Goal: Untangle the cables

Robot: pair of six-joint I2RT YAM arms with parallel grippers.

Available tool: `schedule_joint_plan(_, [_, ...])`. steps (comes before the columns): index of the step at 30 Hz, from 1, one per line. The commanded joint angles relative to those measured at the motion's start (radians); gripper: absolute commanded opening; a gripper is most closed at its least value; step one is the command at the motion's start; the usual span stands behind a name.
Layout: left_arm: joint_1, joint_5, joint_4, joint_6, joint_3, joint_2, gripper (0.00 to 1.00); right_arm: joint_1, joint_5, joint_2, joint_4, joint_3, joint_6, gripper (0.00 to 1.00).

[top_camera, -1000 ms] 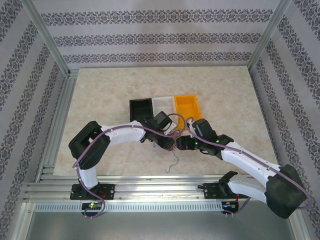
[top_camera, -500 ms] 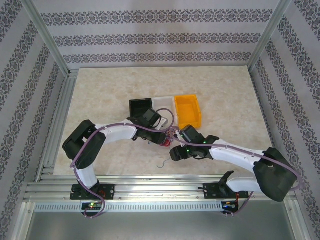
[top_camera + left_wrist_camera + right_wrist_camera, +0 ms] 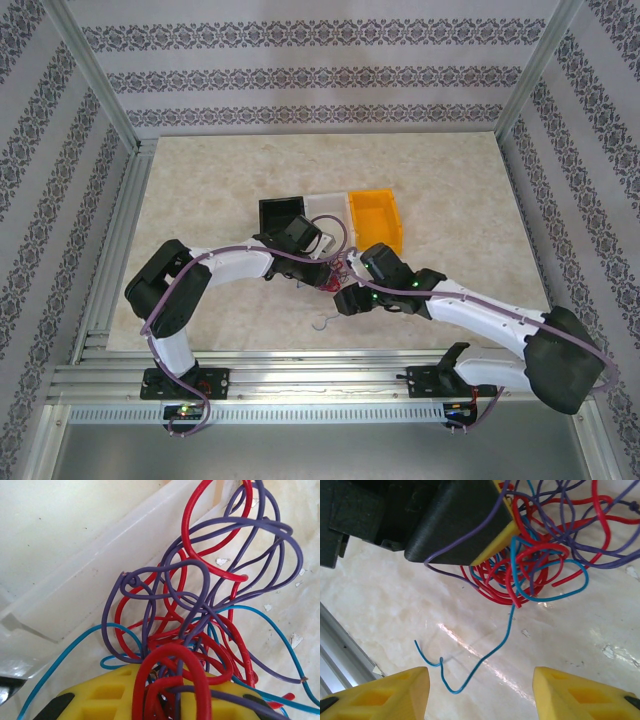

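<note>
The cables are a knotted bunch of thin red, purple and blue wires. My left gripper is shut on the lower part of the bunch, and red loops spill over its yellow pads. From above, the cables hang at the left gripper just in front of the bins. One blue wire tail trails from the cables onto the table. My right gripper stands open over that tail, fingers wide apart with nothing between them. It sits beside the bunch as the right gripper.
Three small bins stand in a row behind the bunch: black, white and orange. The white bin's wall lies close behind the wires. Bare marble table lies to the left, right and far side. An aluminium rail runs along the near edge.
The left gripper pulled back toward the bins with the bunch. The right gripper moved left to the bunch, then shifted slightly. The loose blue tail slid left.
</note>
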Motion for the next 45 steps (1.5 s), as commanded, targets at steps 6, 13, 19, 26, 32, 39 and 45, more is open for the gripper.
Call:
schedule_joint_plan(6, [0.017, -0.008, 0.021, -0.018, -0.015, 0.005, 0.09, 0.011, -0.084, 0.182, 0.032, 0.058, -0.042, 0.39])
schedule_joint_plan(13, [0.019, -0.024, 0.016, -0.02, -0.027, -0.007, 0.16, -0.027, 0.022, 0.159, 0.026, 0.016, -0.003, 0.0])
schedule_joint_plan(19, [0.03, -0.025, 0.008, -0.024, -0.034, 0.002, 0.39, -0.19, 0.154, -0.015, -0.015, -0.045, 0.102, 0.0])
schedule_joint_plan(26, [0.049, -0.024, 0.012, -0.026, -0.04, 0.007, 0.47, -0.401, 0.154, -0.143, -0.073, -0.037, 0.174, 0.0])
schedule_joint_plan(32, [0.065, -0.015, 0.016, -0.027, -0.051, 0.009, 0.46, -0.565, 0.171, -0.185, -0.174, 0.034, 0.163, 0.0])
schedule_joint_plan(39, [0.066, -0.011, 0.016, -0.019, -0.067, 0.007, 0.29, -0.698, 0.161, -0.261, -0.217, 0.135, 0.107, 0.0])
schedule_joint_plan(45, [0.066, -0.017, 0.011, -0.018, -0.078, 0.008, 0.26, -0.783, 0.216, -0.322, -0.258, 0.233, 0.072, 0.0])
